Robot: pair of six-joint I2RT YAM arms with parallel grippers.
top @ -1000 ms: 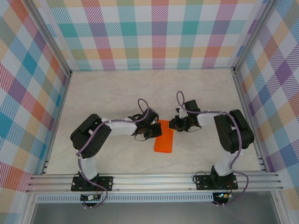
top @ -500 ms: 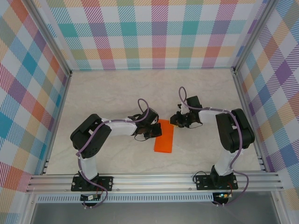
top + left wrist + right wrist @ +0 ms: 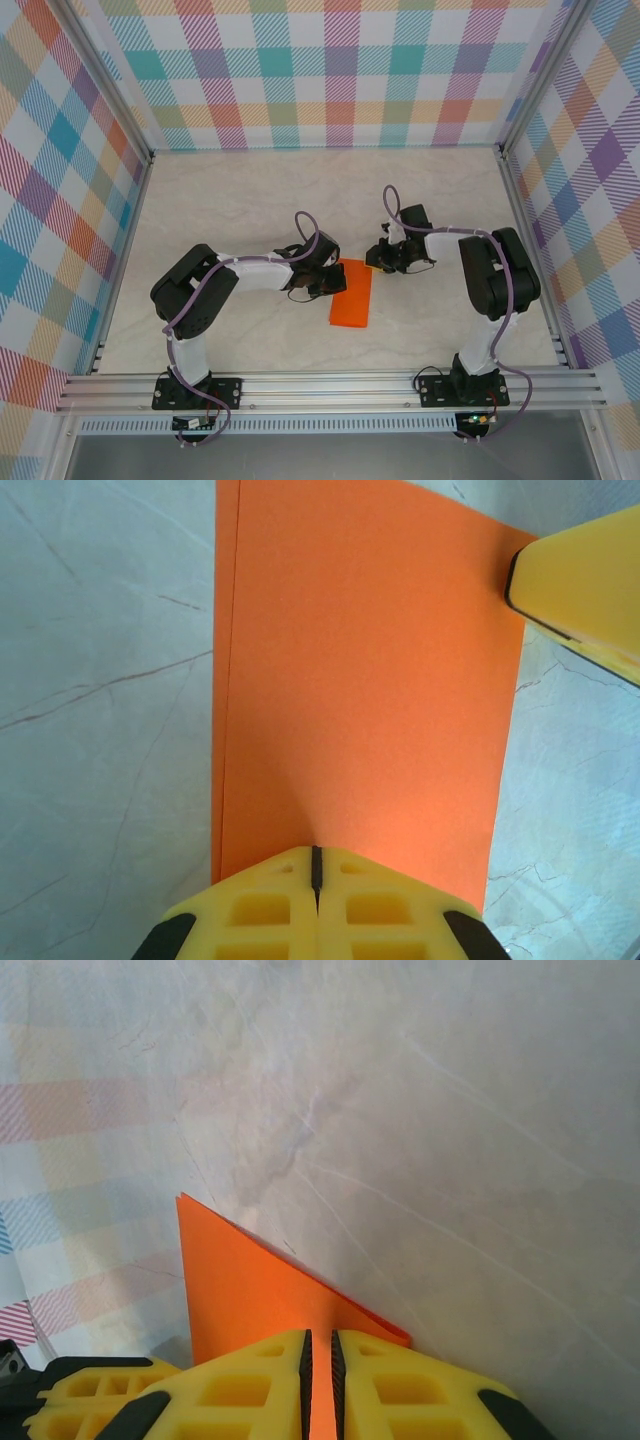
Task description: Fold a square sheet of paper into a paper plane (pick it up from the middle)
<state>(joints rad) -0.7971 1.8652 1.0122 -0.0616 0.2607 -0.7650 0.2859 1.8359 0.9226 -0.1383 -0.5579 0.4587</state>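
The square sheet of paper (image 3: 351,295) is bright orange and lies folded into a narrow upright rectangle at the middle of the table. My left gripper (image 3: 335,285) is shut, with its tips (image 3: 315,855) resting on the paper (image 3: 370,680) at its left long edge. My right gripper (image 3: 372,262) sits at the paper's far right corner. Its jaws (image 3: 320,1345) are closed to a narrow slit, with the orange paper (image 3: 240,1290) in the slit. One yellow finger of the right gripper (image 3: 585,580) sits on that corner in the left wrist view.
The pale marbled table (image 3: 250,200) is walled on three sides by checkered panels (image 3: 330,90). An aluminium rail (image 3: 330,385) with both arm bases runs along the near edge. Bare tabletop lies beyond and beside the paper.
My right gripper has shifted a little toward the back of the table, staying at the paper's far corner. The left gripper and the paper have not moved.
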